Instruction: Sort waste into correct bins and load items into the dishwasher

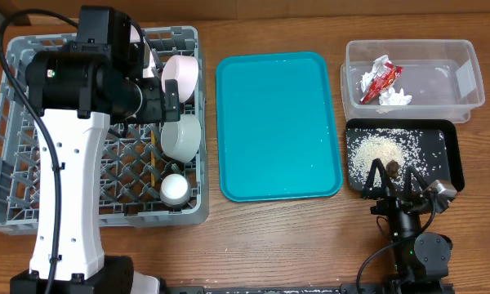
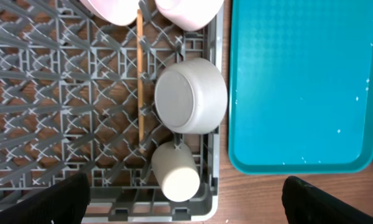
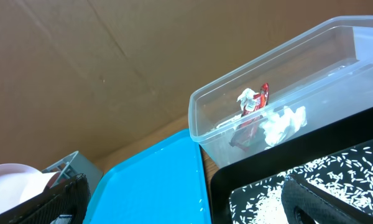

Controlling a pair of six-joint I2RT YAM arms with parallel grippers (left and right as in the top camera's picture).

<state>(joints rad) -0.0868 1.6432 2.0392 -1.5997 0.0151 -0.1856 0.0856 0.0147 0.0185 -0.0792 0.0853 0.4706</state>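
Observation:
The grey dishwasher rack [image 1: 33, 163] holds two whitish bowls [image 1: 181, 75] [image 1: 182, 135], a small white cup [image 1: 174, 189] and wooden chopsticks [image 1: 153, 163]. My left gripper [image 1: 170, 96] hangs high over them, open and empty. In the left wrist view its gripper [image 2: 186, 205] is above the cup [image 2: 174, 173], with an upturned bowl [image 2: 191, 94] and a chopstick [image 2: 139, 81] beyond. The arm hides most of the plate. The clear tub [image 1: 457, 77] holds the red wrapper [image 1: 380, 79] and tissue [image 1: 397, 98]. My right gripper [image 1: 398, 184] is open over the near edge of the black tray [image 1: 449, 159], which holds rice [image 1: 374, 153] and a brown lump [image 1: 392, 168].
A bare teal serving tray [image 1: 278, 122] lies between the rack and the bins. In the right wrist view the gripper [image 3: 186, 208] looks across the teal tray [image 3: 155, 180] and black tray [image 3: 248, 177] to the tub [image 3: 205, 118]. Bare wood runs along the table's front.

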